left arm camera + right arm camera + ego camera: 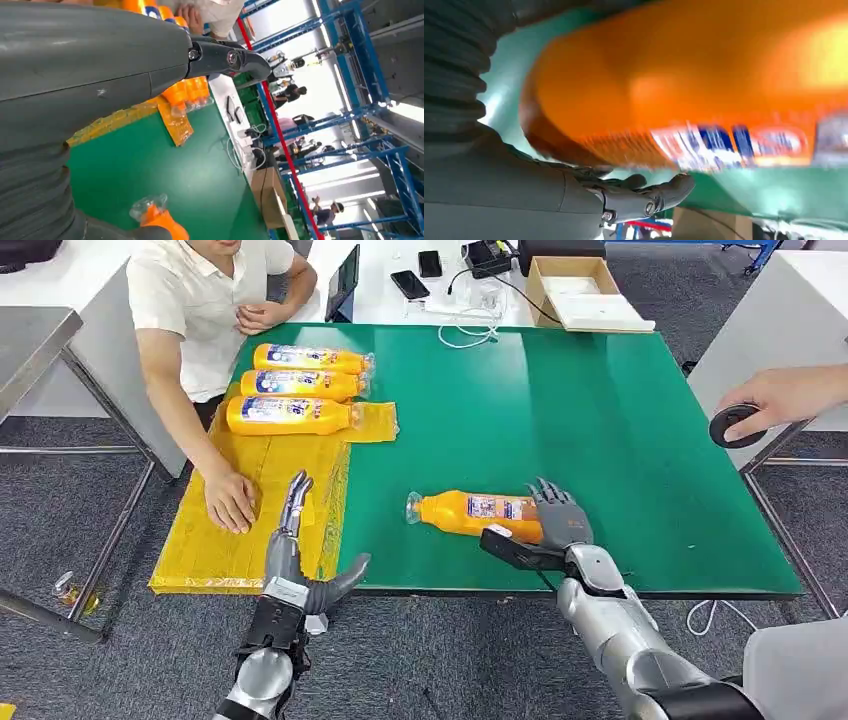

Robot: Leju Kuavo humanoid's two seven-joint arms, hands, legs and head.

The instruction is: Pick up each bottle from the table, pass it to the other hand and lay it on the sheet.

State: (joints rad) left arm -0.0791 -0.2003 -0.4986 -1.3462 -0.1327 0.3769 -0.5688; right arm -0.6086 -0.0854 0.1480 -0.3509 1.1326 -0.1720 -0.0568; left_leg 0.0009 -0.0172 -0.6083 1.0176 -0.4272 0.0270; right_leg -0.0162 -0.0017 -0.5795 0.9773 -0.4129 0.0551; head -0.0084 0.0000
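On table, right hand (560, 525) cups bottle (470, 512)

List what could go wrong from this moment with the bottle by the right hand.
1. The right hand wraps only the base end of the lying bottle; lifted from there, its long cap end may sag or slip out.
2. The person's hand rests on the yellow sheet beside the open left hand, so a handover there risks contact.
3. Three bottles already fill the sheet's far end; a rolling bottle could knock them.
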